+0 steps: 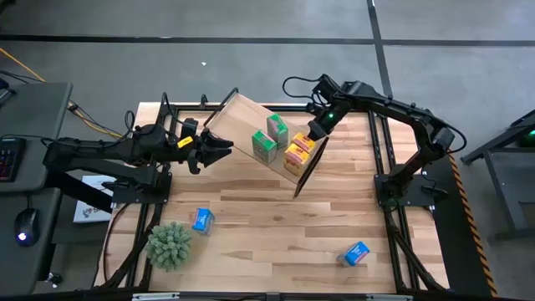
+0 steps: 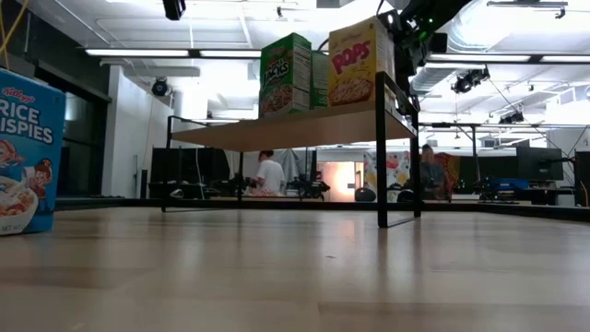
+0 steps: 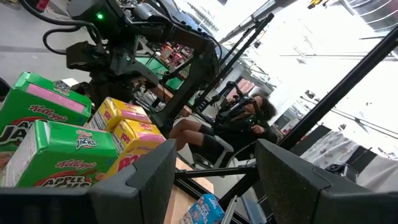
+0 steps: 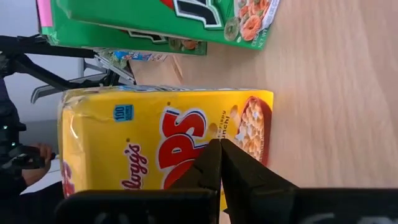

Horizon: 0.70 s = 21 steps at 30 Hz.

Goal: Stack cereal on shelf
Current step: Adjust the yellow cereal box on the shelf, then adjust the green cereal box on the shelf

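Observation:
The light-wood shelf [image 1: 242, 121] stands aslant in the middle of the table on black frame ends. Two green cereal boxes [image 1: 271, 138] and yellow boxes [image 1: 298, 154] stand upright on its plank. One blue box [image 1: 202, 220] rests on the tabletop near the plant, another [image 1: 357, 253] near the right front. My right gripper [image 1: 314, 134] is shut at the far-right side of the yellow boxes; in its wrist view the tips [image 4: 221, 146] point at the printed front of a yellow box [image 4: 143, 137]. My left gripper [image 1: 224, 149] is open beside the shelf's left end. My right gripper's shut fingertips [image 4: 214, 155] come slanting down at the yellow box's printed front [image 4: 186, 134], near its middle. The box stands upright on the shelf plank [image 4: 336, 93]. Whether the tips touch the cardboard, I cannot tell.
A fuzzy green plant ball [image 1: 170, 244] sits at the table's near-left corner. In the low view a blue box [image 2: 28, 152] stands close at the left. People sit in the room behind the table. Bare wood slats lie between the shelf and the near edge.

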Tool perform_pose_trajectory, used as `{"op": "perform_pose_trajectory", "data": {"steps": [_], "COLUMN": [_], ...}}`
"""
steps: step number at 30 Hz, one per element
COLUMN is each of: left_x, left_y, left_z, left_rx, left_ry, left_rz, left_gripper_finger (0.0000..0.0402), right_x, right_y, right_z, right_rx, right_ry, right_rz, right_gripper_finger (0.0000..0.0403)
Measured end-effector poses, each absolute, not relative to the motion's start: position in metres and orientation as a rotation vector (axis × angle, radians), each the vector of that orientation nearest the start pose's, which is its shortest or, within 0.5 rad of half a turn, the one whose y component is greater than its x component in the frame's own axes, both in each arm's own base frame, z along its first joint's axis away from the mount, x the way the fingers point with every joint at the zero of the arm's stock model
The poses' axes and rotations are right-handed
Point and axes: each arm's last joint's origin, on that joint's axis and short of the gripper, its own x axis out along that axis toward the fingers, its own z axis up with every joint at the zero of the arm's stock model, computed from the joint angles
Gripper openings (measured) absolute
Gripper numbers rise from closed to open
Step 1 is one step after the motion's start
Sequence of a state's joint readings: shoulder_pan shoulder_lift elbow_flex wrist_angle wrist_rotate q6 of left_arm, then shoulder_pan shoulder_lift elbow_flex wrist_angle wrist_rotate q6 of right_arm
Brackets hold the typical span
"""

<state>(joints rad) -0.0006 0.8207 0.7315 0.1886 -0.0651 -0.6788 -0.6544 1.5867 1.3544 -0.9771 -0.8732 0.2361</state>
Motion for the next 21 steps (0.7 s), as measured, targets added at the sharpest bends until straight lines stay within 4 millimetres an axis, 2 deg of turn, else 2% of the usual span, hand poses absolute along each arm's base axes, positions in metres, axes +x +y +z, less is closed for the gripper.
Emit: {"op": "perform_pose_trajectory", "data": {"steps": [5, 10, 16, 21], "left_x": [0.186, 0.186, 0.186, 0.186], "left_y": [0.002, 0.002, 0.002, 0.002], "left_z": [0.344, 0.343, 0.343, 0.341], "left_rx": [-0.680, -0.669, -0.645, -0.645], "left_ry": [-0.113, -0.109, -0.108, -0.087], "left_rz": [0.024, 0.027, 0.033, 0.052], "left_gripper_finger": [0.0211, 0.0211, 0.0211, 0.0211], "right_x": [0.256, 0.258, 0.273, 0.291], "right_y": [-0.173, -0.190, -0.208, -0.215], "right_z": [0.288, 0.293, 0.309, 0.304], "right_rx": [1.033, 1.038, 1.067, 1.137], "right_ry": [0.903, 0.791, 0.561, 0.487], "right_rz": [0.052, -0.037, -0.116, -0.104], "right_gripper_finger": [0.0000, 0.0000, 0.0000, 0.0000]}}
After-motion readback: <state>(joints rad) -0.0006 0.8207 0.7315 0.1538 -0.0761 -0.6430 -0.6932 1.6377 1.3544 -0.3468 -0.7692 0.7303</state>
